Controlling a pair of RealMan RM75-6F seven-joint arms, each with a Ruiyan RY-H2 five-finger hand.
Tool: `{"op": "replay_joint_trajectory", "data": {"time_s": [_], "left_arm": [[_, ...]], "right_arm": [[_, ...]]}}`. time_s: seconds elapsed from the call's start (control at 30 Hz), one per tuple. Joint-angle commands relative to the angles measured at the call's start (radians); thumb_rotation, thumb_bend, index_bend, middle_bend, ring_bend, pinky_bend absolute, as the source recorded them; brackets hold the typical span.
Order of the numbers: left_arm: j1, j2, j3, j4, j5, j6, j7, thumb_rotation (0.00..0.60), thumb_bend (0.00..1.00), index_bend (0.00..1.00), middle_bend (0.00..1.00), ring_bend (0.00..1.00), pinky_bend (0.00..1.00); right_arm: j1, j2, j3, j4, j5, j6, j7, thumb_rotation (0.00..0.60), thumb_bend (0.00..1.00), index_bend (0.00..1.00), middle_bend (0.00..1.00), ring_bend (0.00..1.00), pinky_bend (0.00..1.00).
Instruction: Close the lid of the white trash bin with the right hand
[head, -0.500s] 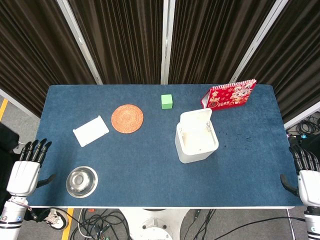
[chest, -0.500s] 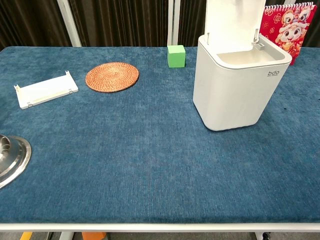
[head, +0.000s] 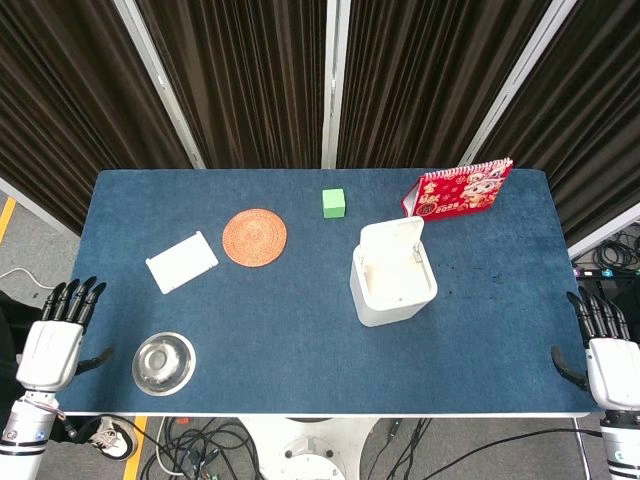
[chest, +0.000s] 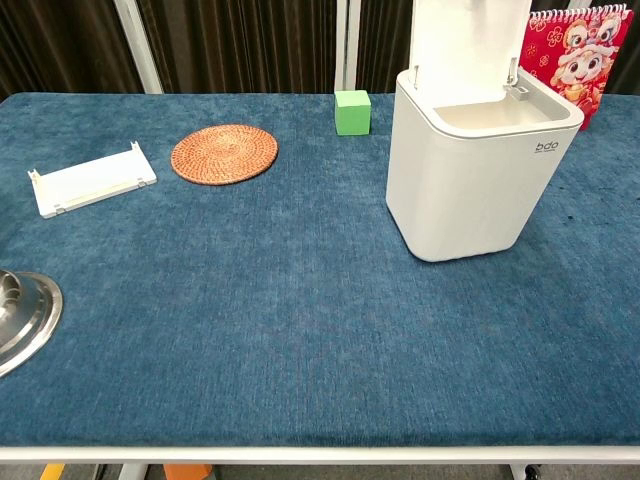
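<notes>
The white trash bin (head: 393, 288) (chest: 472, 170) stands right of the table's middle. Its lid (head: 391, 238) (chest: 466, 42) is raised upright at the far side, leaving the inside open to view. My right hand (head: 606, 353) hangs off the table's right front corner, fingers apart and holding nothing, well away from the bin. My left hand (head: 55, 335) is off the left front corner, also spread and empty. Neither hand appears in the chest view.
On the blue table (head: 280, 310) lie a woven orange coaster (head: 254, 237), a flat white lid-like plate (head: 182, 262), a steel bowl (head: 164, 362) at the front left, a green cube (head: 334, 203) and a red calendar (head: 460, 189) behind the bin.
My right hand has shifted slightly toward the table and forward. The bin, its lid and my left hand stand as before.
</notes>
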Motion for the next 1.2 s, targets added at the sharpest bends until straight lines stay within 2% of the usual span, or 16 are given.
{"op": "replay_joint_trajectory", "data": {"time_s": [0.03, 0.1, 0.13, 0.2, 0.27, 0.33, 0.47, 0.57, 0.67, 0.8, 0.93, 1.03, 1.2], "left_arm": [[0.002, -0.005, 0.002, 0.006, 0.001, 0.003, 0.0, 0.6, 0.0, 0.07, 0.06, 0.0, 0.08], [0.005, -0.008, 0.003, 0.011, -0.001, 0.005, -0.006, 0.6, 0.0, 0.07, 0.06, 0.0, 0.08], [0.007, -0.008, 0.004, 0.013, -0.002, 0.005, -0.009, 0.6, 0.0, 0.07, 0.06, 0.0, 0.08], [0.007, -0.005, 0.006, 0.016, -0.003, 0.003, -0.011, 0.6, 0.0, 0.07, 0.06, 0.0, 0.08], [0.008, -0.001, 0.007, 0.014, -0.002, 0.002, -0.011, 0.6, 0.0, 0.07, 0.06, 0.0, 0.08], [0.007, 0.001, 0.009, 0.012, 0.002, 0.002, -0.01, 0.6, 0.0, 0.07, 0.06, 0.0, 0.08], [0.004, -0.004, 0.01, 0.011, 0.006, -0.002, -0.006, 0.6, 0.0, 0.07, 0.06, 0.0, 0.08], [0.0, -0.012, 0.01, 0.014, 0.005, -0.01, -0.006, 0.6, 0.0, 0.07, 0.06, 0.0, 0.08], [-0.004, -0.013, 0.011, 0.014, 0.005, -0.018, -0.005, 0.6, 0.0, 0.07, 0.06, 0.0, 0.08], [-0.007, -0.01, 0.018, 0.018, 0.006, -0.03, -0.018, 0.6, 0.0, 0.07, 0.05, 0.0, 0.08], [-0.008, -0.012, 0.025, 0.027, 0.006, -0.041, -0.027, 0.6, 0.0, 0.07, 0.06, 0.0, 0.08], [-0.008, -0.016, 0.025, 0.035, 0.002, -0.043, -0.036, 0.6, 0.0, 0.07, 0.05, 0.0, 0.08], [-0.011, -0.017, 0.022, 0.043, 0.0, -0.046, -0.044, 0.6, 0.0, 0.07, 0.05, 0.0, 0.08]], "right_arm": [[0.001, 0.005, -0.004, -0.001, -0.006, -0.001, -0.009, 0.6, 0.27, 0.0, 0.0, 0.0, 0.0], [0.002, 0.007, -0.003, -0.003, -0.003, -0.004, -0.01, 0.6, 0.3, 0.0, 0.0, 0.0, 0.0], [0.003, 0.008, -0.001, -0.007, 0.0, -0.007, -0.008, 0.6, 0.36, 0.0, 0.0, 0.0, 0.0], [0.008, 0.014, -0.002, -0.016, -0.001, -0.017, -0.003, 0.6, 0.58, 0.0, 0.0, 0.0, 0.0], [0.022, 0.029, -0.002, -0.038, -0.006, -0.038, 0.007, 0.6, 0.87, 0.0, 0.0, 0.0, 0.0], [0.045, 0.054, 0.003, -0.074, -0.015, -0.066, 0.017, 0.6, 0.98, 0.0, 0.0, 0.0, 0.0], [0.112, 0.127, 0.037, -0.171, -0.032, -0.125, -0.051, 0.6, 1.0, 0.0, 0.0, 0.0, 0.0], [0.181, 0.184, 0.09, -0.268, -0.033, -0.174, -0.159, 0.6, 1.0, 0.0, 0.0, 0.0, 0.0], [0.27, 0.235, 0.158, -0.362, 0.012, -0.264, -0.212, 0.6, 1.0, 0.0, 0.0, 0.0, 0.0], [0.41, 0.291, 0.249, -0.445, 0.123, -0.43, -0.228, 0.6, 1.0, 0.0, 0.0, 0.0, 0.0], [0.538, 0.325, 0.311, -0.471, 0.279, -0.605, -0.233, 0.6, 1.0, 0.0, 0.03, 0.0, 0.0], [0.624, 0.333, 0.331, -0.464, 0.374, -0.701, -0.275, 0.6, 1.0, 0.0, 0.06, 0.0, 0.0], [0.728, 0.322, 0.332, -0.459, 0.5, -0.781, -0.345, 0.6, 1.0, 0.0, 0.08, 0.0, 0.0]]}}
